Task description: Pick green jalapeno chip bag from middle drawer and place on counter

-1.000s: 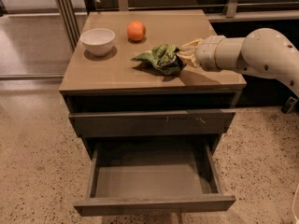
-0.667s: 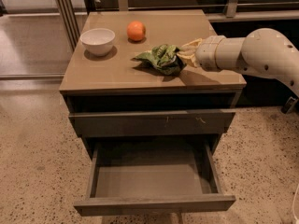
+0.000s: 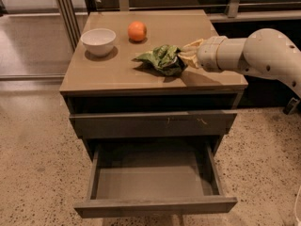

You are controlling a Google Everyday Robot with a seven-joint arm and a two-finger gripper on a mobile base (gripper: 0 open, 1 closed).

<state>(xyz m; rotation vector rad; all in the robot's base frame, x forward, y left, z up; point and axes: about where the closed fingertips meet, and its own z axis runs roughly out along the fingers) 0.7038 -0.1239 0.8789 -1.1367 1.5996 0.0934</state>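
The green jalapeno chip bag [image 3: 162,59] lies crumpled on the counter [image 3: 117,72], right of its middle. My gripper [image 3: 185,55] reaches in from the right at counter height and is at the bag's right edge, touching or nearly touching it. The pale arm [image 3: 254,55] stretches off to the right behind it. The middle drawer [image 3: 155,205] is pulled out below, and its flat grey floor is bare.
A white bowl [image 3: 99,40] stands at the counter's back left and an orange round fruit [image 3: 137,31] beside it. A shut drawer front with pale scratches [image 3: 155,124] sits above the open drawer. Speckled floor surrounds the cabinet. Metal posts and a rail stand behind.
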